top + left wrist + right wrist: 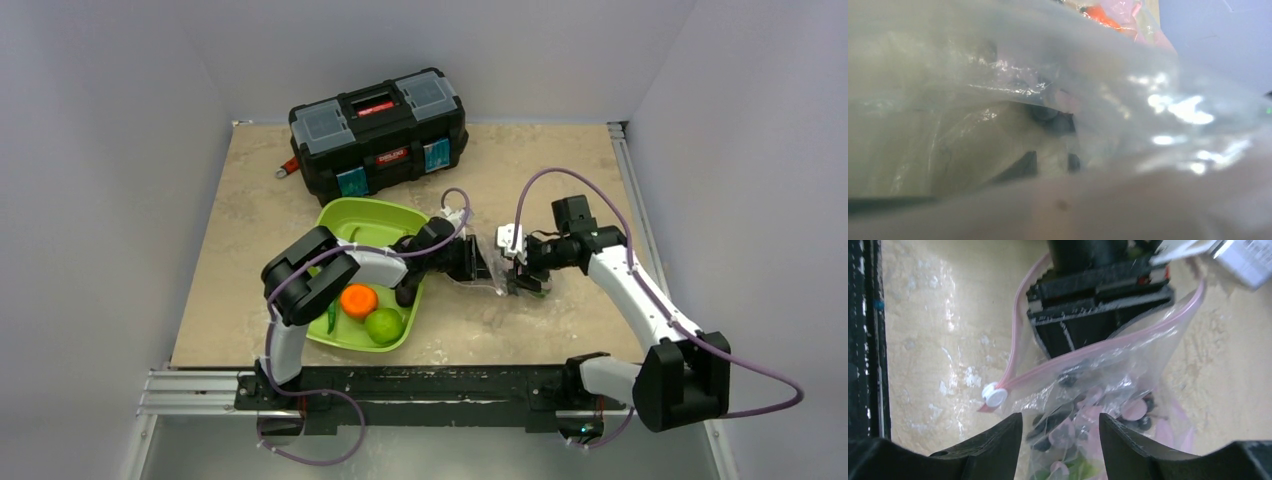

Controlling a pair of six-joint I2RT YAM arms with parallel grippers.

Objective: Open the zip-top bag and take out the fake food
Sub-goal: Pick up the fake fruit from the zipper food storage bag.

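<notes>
zip-top bag (pixel 1108 385) lies on the table (pixel 560 180) just right of the green tray (pixel 372 215), between both grippers. Its pink zip strip (pixel 1128 332) is parted, with a white slider (pixel 994 395) at one end. Dark berries (pixel 1143 422) are printed on the bag. The left gripper (pixel 1083 335) is pushed into the bag's mouth. Plastic smothers its wrist view, but its jaws are part open. The right gripper (pixel 1059 420) has its fingers apart, straddling the bag. The left arm crosses the tray, which holds an orange (pixel 358 300), a lime (pixel 384 325) and a bean pod (pixel 331 318). A black toolbox (pixel 378 130) sits behind; its red label is unreadable.

Plain pale walls (pixel 120 80) enclose an evenly lit beige marbled table (pixel 560 170).
</notes>
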